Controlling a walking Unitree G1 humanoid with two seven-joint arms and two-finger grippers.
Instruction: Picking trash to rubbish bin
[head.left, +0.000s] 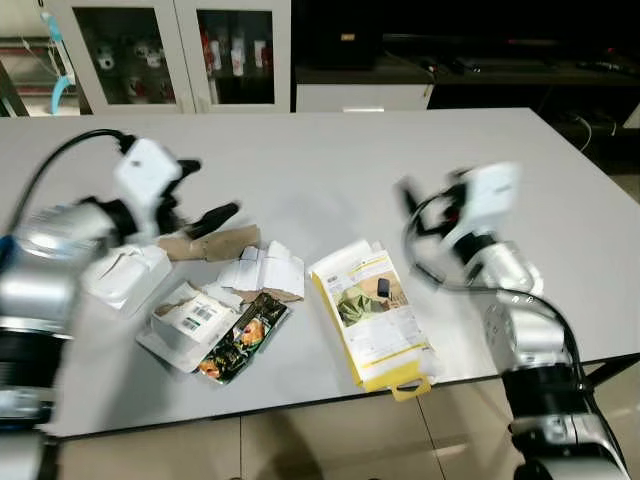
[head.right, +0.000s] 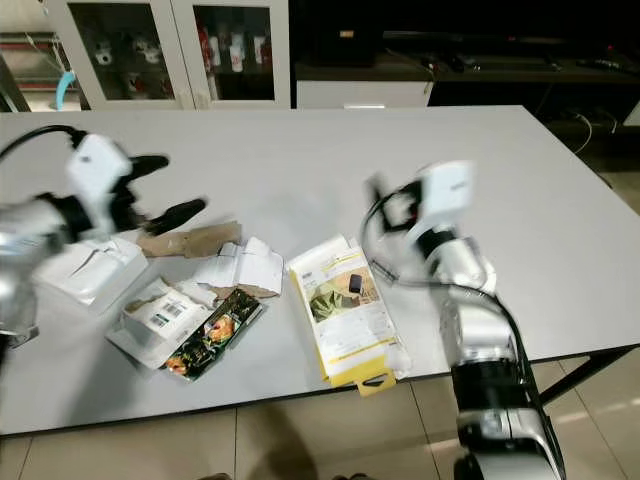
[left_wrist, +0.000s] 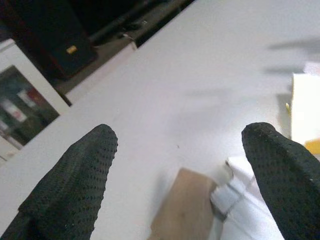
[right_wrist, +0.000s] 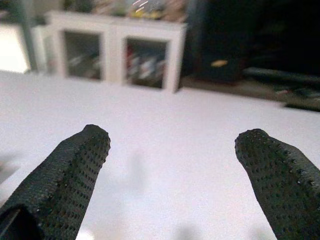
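The robot's arms are silver, built of rounded metallic segments, each ending in a white boxy wrist housing. A black cable arcs from the left arm at the frame's upper left; another loops beside the right wrist. The left gripper (head.left: 205, 195) and right gripper (right_wrist: 172, 185) carry long black fingers (left_wrist: 75, 185) with a dimpled, rubbery surface.

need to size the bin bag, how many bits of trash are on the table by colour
white: 3, a tray, a labelled pouch and a crumpled paper
brown: 1, a cardboard piece
dark printed: 1, a snack wrapper
yellow: 1, a flat box
total: 6
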